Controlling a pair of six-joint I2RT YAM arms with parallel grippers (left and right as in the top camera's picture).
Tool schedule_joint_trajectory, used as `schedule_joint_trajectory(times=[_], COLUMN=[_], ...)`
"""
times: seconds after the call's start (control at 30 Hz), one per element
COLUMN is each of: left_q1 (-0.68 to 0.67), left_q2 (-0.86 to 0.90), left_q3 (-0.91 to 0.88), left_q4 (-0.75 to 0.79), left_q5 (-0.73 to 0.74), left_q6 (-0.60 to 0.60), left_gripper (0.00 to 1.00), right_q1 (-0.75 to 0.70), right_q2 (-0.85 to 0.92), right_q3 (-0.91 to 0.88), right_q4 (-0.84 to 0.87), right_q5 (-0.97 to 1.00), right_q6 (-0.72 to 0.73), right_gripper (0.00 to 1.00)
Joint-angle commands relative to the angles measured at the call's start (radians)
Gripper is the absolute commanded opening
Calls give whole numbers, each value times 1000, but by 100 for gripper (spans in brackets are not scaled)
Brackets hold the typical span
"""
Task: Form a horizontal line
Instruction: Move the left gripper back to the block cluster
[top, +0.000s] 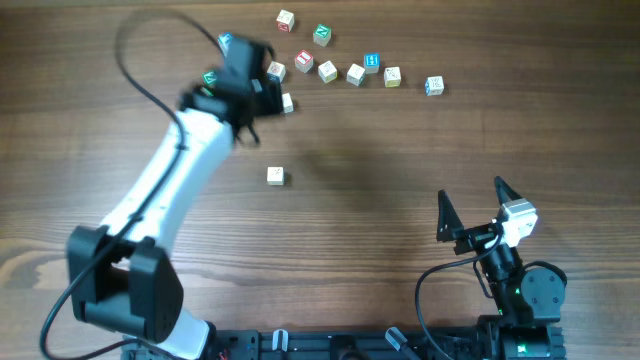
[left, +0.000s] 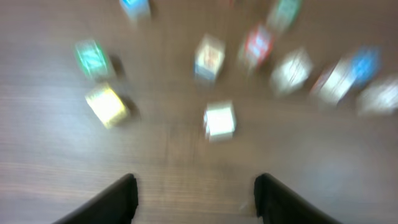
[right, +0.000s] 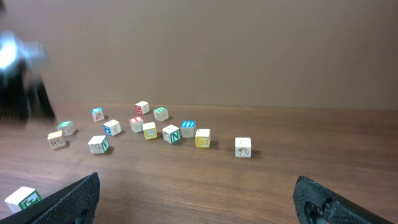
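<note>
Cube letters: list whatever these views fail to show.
Left wrist view: motion blur smears every cube; the white cube ahead of the left pincer is unreadable.
Overhead: the left arm partly covers a pale cube; all markings too small.
Right wrist view: near cube partly hidden by a finger.

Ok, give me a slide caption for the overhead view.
Left gripper open beside scattered letter cubes; right gripper open, away from them.

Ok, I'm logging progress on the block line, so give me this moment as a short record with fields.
cube cluster: scattered unevenly across the far side of the table, no straight line yet
lone cube: apart, nearer the table's middle
left fingers: open, empty, at the cluster's left end
right fingers: open, empty, parked away from the cubes
</note>
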Motion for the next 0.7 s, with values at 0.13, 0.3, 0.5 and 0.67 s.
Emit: schedule_joint_trajectory(times=[0.13, 0.3, 0.5, 0.67], left_q1=[132, 127, 71, -8], left_q2=[-41, 40, 351, 523], left_q3=[700, 700, 700, 700], left_q4=[-35, 70, -12, 11], left_q5=[137, 137, 138, 137], left_q6=[4, -4, -3, -2], left_gripper=[4, 4, 4, 4], right_q1=[5, 5, 5, 5], right_q2=[-7, -7, -7, -7], right_q3=[-1, -1, -1, -1], right_q4=[6, 6, 6, 6], right_q5=[-9, -9, -9, -9], right_q6=[3, 3, 3, 3], right_gripper=[100, 100, 100, 100])
